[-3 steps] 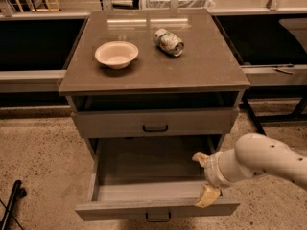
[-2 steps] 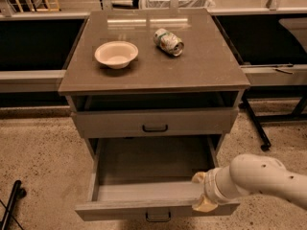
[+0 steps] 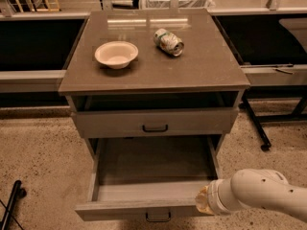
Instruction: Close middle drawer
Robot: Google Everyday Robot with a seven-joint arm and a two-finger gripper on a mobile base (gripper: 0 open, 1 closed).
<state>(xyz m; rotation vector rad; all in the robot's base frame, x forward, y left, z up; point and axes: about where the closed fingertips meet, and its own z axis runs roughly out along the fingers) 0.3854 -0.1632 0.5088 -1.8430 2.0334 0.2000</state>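
Observation:
The middle drawer (image 3: 120,209) of the grey cabinet is pulled far out and its inside is empty. Its small dark loop handle (image 3: 158,218) shows at the centre of the front, at the bottom edge of the view. My gripper (image 3: 203,201) is at the right end of the drawer's front panel, against its top edge, on the end of my white arm (image 3: 261,195) that comes in from the lower right. The lowest drawer is hidden under the open one.
The upper drawer (image 3: 192,121) sits just under the brown tabletop (image 3: 201,73). A cream bowl (image 3: 116,54) and a can lying on its side (image 3: 169,42) rest on top. A wheeled black leg (image 3: 263,145) stands to the right and a dark pole (image 3: 12,202) at lower left.
My arm has moved down, and the gripper has closed at the right end of the drawer's front panel. The drawer has not visibly moved.

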